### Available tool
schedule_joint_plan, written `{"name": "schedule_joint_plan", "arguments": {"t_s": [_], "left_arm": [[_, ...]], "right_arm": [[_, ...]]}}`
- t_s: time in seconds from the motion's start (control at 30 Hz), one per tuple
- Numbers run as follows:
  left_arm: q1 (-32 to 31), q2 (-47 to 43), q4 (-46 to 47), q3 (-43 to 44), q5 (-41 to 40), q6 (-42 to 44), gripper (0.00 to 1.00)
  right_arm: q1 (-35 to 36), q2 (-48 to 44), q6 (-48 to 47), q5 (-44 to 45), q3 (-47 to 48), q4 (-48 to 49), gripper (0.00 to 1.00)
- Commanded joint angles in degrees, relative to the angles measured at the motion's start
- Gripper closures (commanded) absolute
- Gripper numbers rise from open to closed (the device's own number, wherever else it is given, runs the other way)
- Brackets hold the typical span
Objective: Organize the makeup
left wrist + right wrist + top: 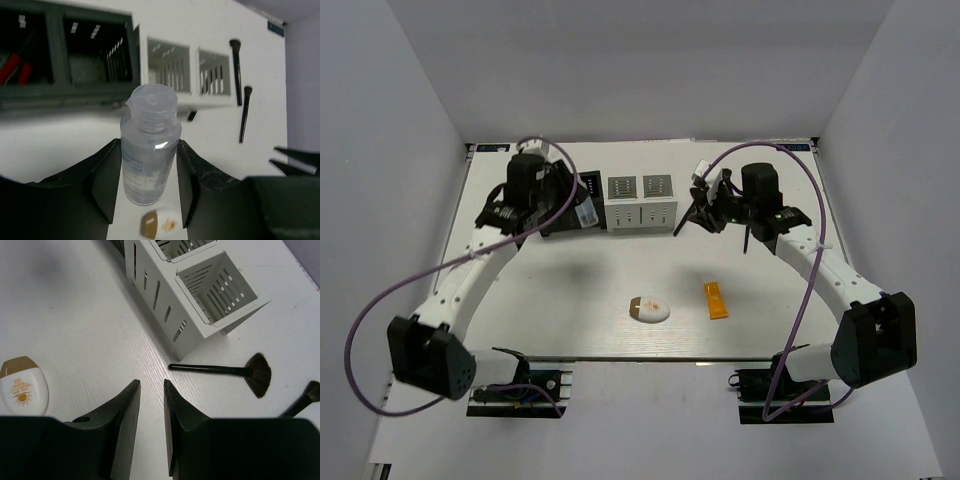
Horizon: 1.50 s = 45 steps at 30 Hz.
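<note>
Low in the top view, the white oval compact (650,309) and the orange tube (716,300) lay apart on open table (550,300). Higher up, the left gripper (148,160) squeezed the clear bottle (151,130). The right gripper (151,390) had only a thin gap and held nothing, near the white box (165,295) and a black brush (225,371).

There were two long black brushes (220,371), one clear bottle (150,150), one white oval compact (650,309) and one orange tube (716,300). Two organizer boxes stood there: one black organizer (55,55) and one white organizer (642,215) with two open compartments. Inside the black one, blurred, seemed to be two red lip sticks (15,67).
</note>
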Motion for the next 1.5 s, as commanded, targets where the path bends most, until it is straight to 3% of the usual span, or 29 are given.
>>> {"name": "schedule_joint_plan", "arguments": {"t_s": [0.0, 0.1, 0.37, 0.7, 0.77, 0.9, 1.03, 1.47], "left_arm": [[-0.17, 6.9, 9.66, 8.38, -1.92, 2.07, 1.0], [-0.17, 11.84, 11.87, 14.09, -7.8, 2.77, 1.0], [-0.17, 21.52, 15.9, 18.33, -18.7, 7.77, 1.0], [-0.69, 25.22, 14.77, 16.84, -19.85, 9.45, 1.0], [-0.69, 25.22, 14.95, 15.79, -19.77, 9.19, 0.95], [-0.69, 24.87, 14.24, 14.64, -19.15, 9.01, 0.75], [-0.69, 24.25, 13.8, 13.59, -19.33, 8.75, 0.58], [-0.69, 21.79, 12.14, 10.07, -16.43, 8.4, 0.37]], "right_arm": [[-0.51, -1.84, 0.48, -1.14, -0.44, 1.05, 0.69], [-0.69, -2.54, 0.31, -0.79, -1.14, 1.23, 0.69], [-1.3, -4.21, 0.04, -0.26, -3.6, 1.49, 0.69], [-1.92, -3.51, -0.13, -0.79, -3.52, 1.49, 0.68], [-1.92, -3.25, -0.13, -1.05, -3.34, 1.32, 0.68], [-1.92, -2.9, -0.83, -2.19, -2.81, 0.44, 0.65], [-1.83, -2.63, -1.89, -4.04, -2.2, -0.7, 0.56], [-1.92, -2.55, -3.21, -6.41, -1.93, -2.11, 0.54]]}}
